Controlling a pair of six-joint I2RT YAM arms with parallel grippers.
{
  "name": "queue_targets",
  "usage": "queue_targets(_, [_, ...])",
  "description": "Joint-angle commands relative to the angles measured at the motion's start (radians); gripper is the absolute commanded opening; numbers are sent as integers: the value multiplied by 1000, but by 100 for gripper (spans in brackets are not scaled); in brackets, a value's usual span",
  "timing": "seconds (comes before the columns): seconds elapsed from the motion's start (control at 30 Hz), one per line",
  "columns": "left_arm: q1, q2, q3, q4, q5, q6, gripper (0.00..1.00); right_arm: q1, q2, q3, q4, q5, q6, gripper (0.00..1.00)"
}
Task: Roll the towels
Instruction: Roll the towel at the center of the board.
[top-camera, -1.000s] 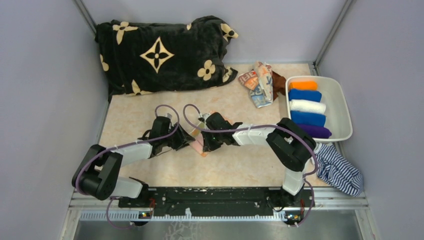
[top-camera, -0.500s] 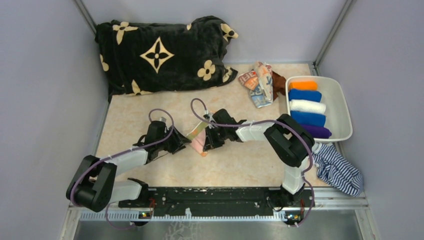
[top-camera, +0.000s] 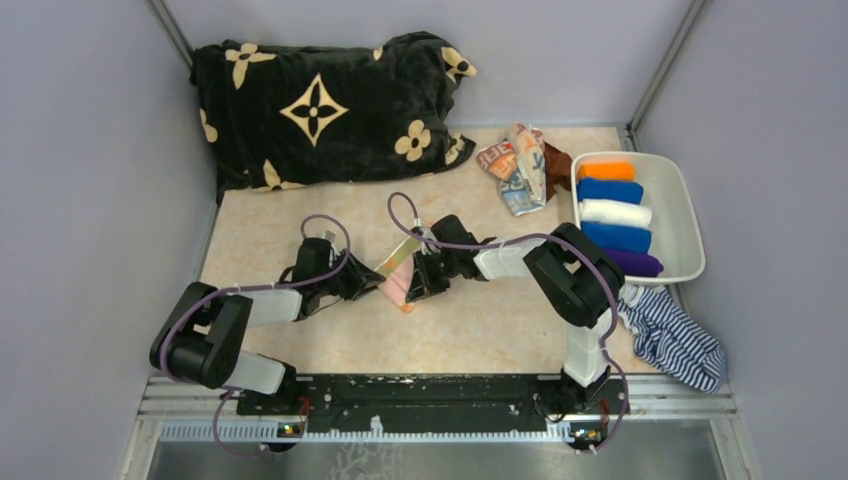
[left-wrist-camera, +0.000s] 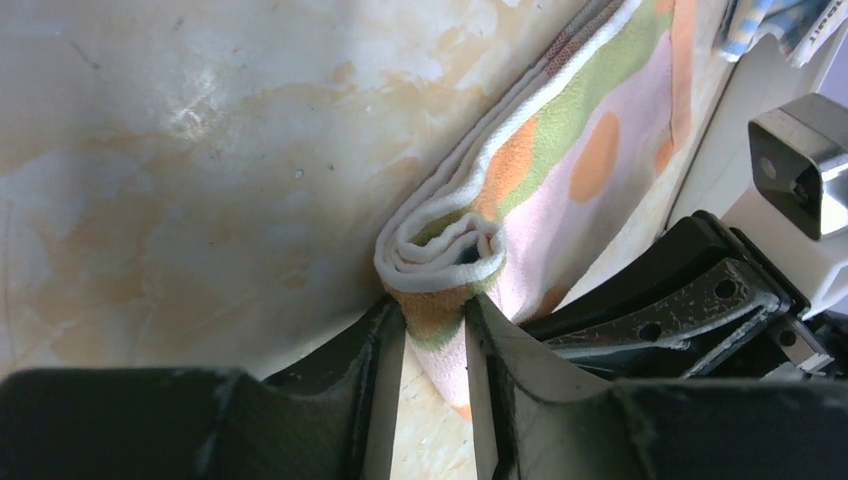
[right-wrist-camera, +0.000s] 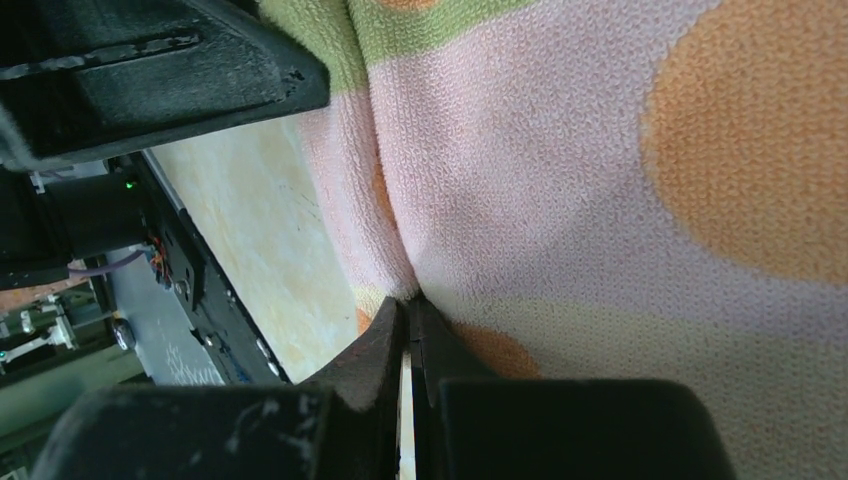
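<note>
An orange-peach towel (top-camera: 398, 287) with green bands and orange dots lies mid-table, partly rolled. In the left wrist view its rolled end (left-wrist-camera: 445, 250) sits between my left gripper (left-wrist-camera: 435, 315) jaws, which press on it from both sides. My right gripper (right-wrist-camera: 408, 310) is shut, pinching a pucker of the same towel (right-wrist-camera: 560, 170). From above, the left gripper (top-camera: 368, 283) and the right gripper (top-camera: 412, 290) meet at the towel from either side. A pale blue-white printed towel (top-camera: 515, 165) and a brown towel (top-camera: 556, 160) lie crumpled at the back right.
A white bin (top-camera: 690, 215) at the right holds several plain-coloured rolls (top-camera: 612, 213). A big black flowered blanket (top-camera: 320, 110) fills the back left. A navy-and-white striped cloth (top-camera: 675, 340) lies near the front right. Grey walls enclose the table.
The left jaws have narrowed onto the towel's rolled end. The towel's far edge still lies on the table. The right gripper has turned slightly, still shut.
</note>
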Motion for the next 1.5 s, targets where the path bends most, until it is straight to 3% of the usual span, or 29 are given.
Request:
queue_targets(0.0, [4,64,-41,-132,-68,28,32,11,44,-45,-64,132,-71,2])
queue_targets(0.1, [5,51,-34,-163,-82,33,17,42,-15,-28,-93,175,-108,9])
queue_targets(0.2, [5,29,-19,-202,-96,40,11,115,-79,19,-190,321,-160,16])
queue_targets(0.43, [2,-2,-1,-267,-114,46,9,270,-226,64,-290,709,-252,33])
queue_targets(0.6, [2,-20,1,-290,-118,41,9,382,-305,63,-256,880,-316,37])
queue_targets(0.87, [1,-43,14,-316,-122,41,9,452,-263,75,-148,830,-397,38])
queue_targets(1.47, [1,-58,25,-329,-121,47,10,463,-89,108,-153,867,-424,37])
